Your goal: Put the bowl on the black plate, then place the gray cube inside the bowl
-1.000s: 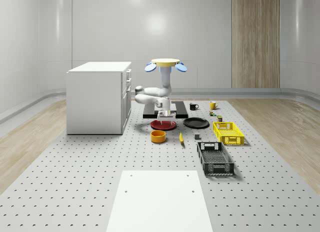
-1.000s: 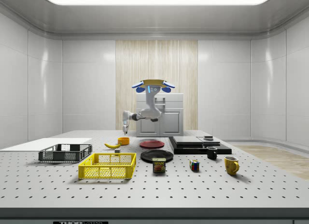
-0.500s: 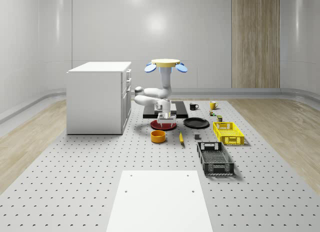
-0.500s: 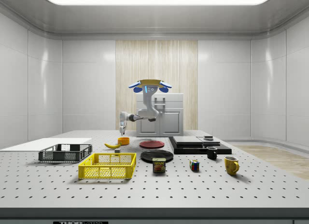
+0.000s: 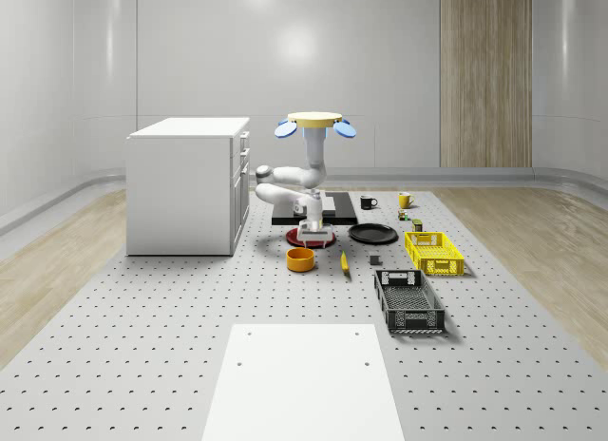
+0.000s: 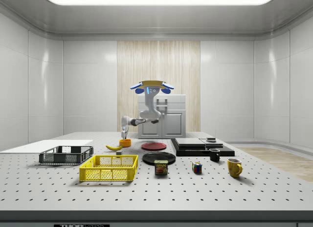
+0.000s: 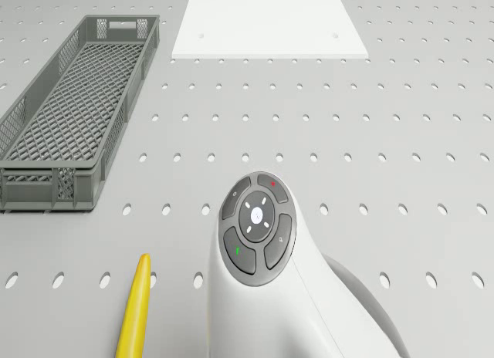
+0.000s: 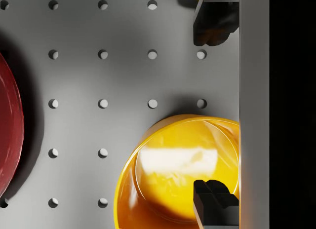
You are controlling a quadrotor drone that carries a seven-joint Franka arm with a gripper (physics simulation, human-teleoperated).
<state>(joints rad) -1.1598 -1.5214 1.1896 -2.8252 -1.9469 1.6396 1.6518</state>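
Grey perforated table (image 5: 142, 327); drone (image 5: 314, 124) hovers, fingers (image 8: 212, 197) spread open above bowl (image 8: 177, 174)

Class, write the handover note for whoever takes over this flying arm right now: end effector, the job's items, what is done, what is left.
End effector: open, holding nothing, poised just above the orange round bowl, one finger over its inside.
Drone: hovering over the table near the red plate.
Bowl: on the table, not on the black round plate.
Small gray cube: on the table beside the plate.
Done: nothing placed.
Left: grasp the bowl, set it on the plate, then put the cube in it.
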